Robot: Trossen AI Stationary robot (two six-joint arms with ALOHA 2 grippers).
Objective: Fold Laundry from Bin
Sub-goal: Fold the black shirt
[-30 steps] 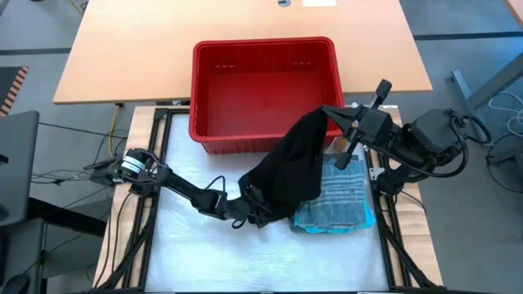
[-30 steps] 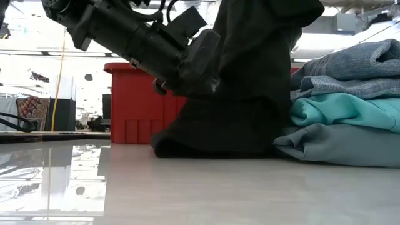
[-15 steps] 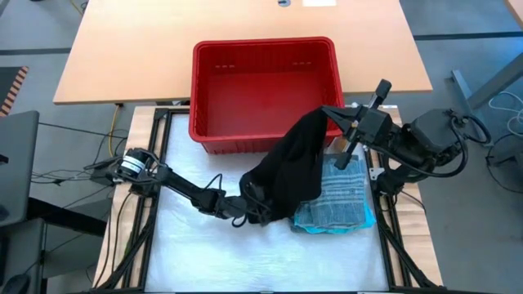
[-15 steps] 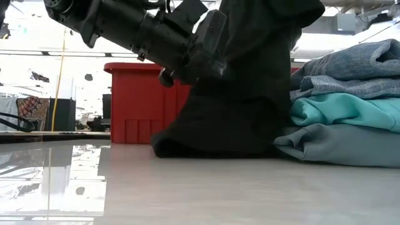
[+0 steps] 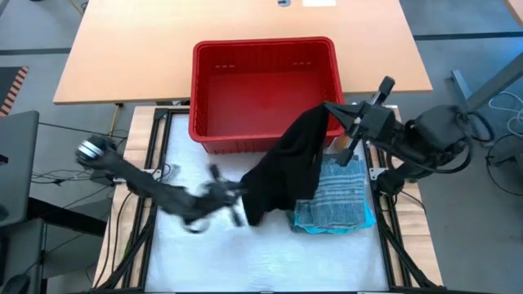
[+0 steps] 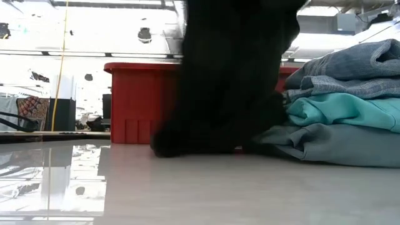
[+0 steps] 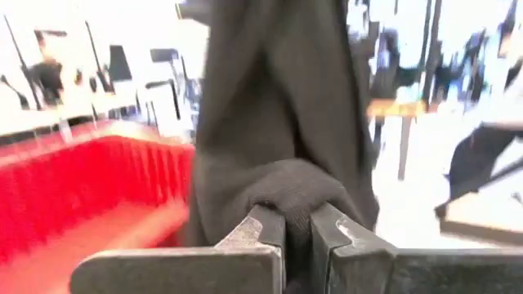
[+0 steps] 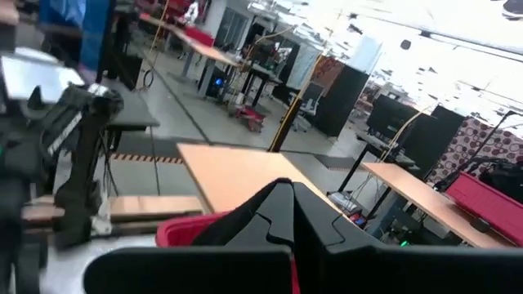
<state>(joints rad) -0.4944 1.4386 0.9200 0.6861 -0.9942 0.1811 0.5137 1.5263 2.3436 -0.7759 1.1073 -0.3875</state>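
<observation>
The black garment (image 5: 286, 167) hangs limp and light, so I have both jaws clamped on its bunched edges: left gripper (image 7: 296, 233) low, right gripper (image 5: 333, 114) high.

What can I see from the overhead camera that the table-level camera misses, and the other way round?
Only the overhead view shows both arms: the left pincer shut on the black garment's lower edge, the right pincer shut on its top corner, and the red bin empty inside. Only the table-level view shows the folded stack in layers: striped blue-grey on top, teal beneath, grey-green at the bottom. Both show the black garment hanging, the bin and the stack.
</observation>
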